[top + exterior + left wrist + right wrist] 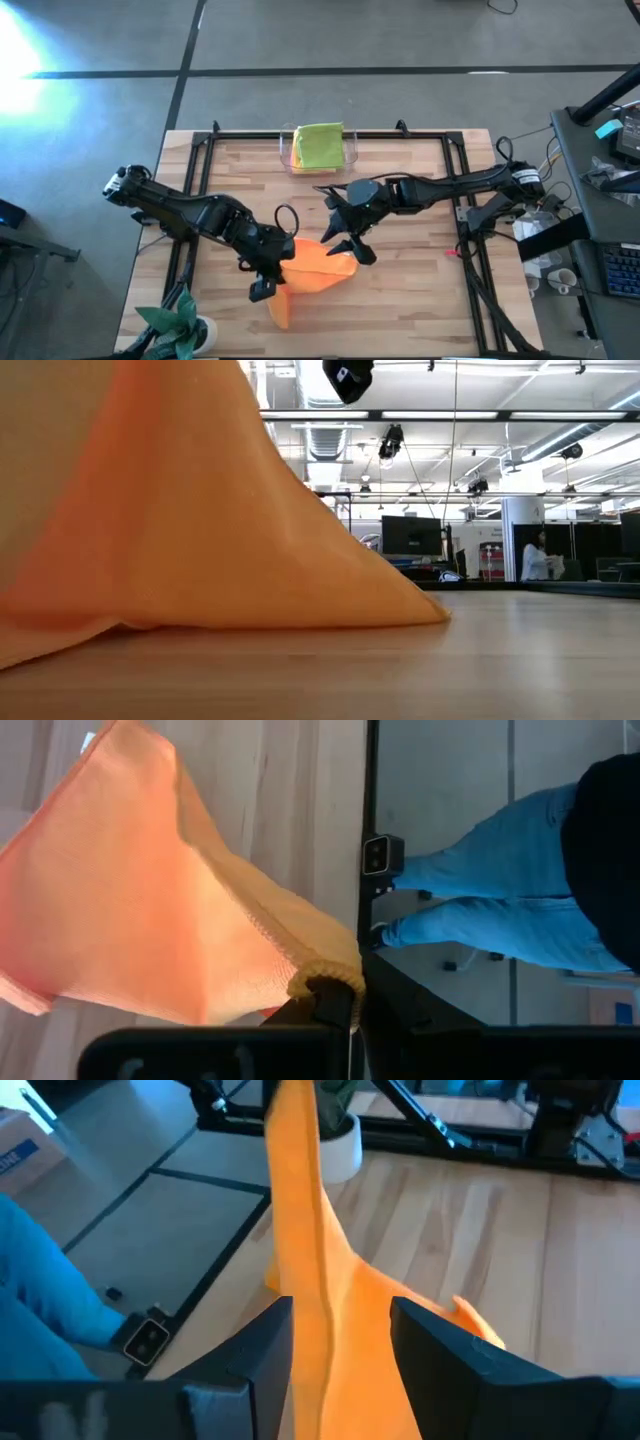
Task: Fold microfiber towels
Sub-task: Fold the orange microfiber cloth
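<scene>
1. We see the orange towel (318, 268) near the table's front edge, between the two grippers. Part of it is lifted off the wood and the rest trails on the surface. It is not yet a neat fold, so we judge this towel to be still being picked up by its corners.
2. The left gripper (268, 283) is shut tight, pinching a corner of the orange towel; in its wrist view the hem is bunched right at the fingers.
3. The right gripper (348, 245) has its jaws spread apart, and in its wrist view a raised ridge of the towel stands between them. We judge it is not clamped on the cloth.
4. At the back of the table (420, 290), a lime green towel (319, 145) lies folded in the clear tray (287, 152), with a sliver of pink (293, 153) showing under it.
5. Our count: one orange towel in hand, one lime green on the stack, at least one pink beneath. We see a yellow edge there too, but cannot tell how many lie in the stack.
6. A potted plant (178, 322) stands at the front left corner.
</scene>
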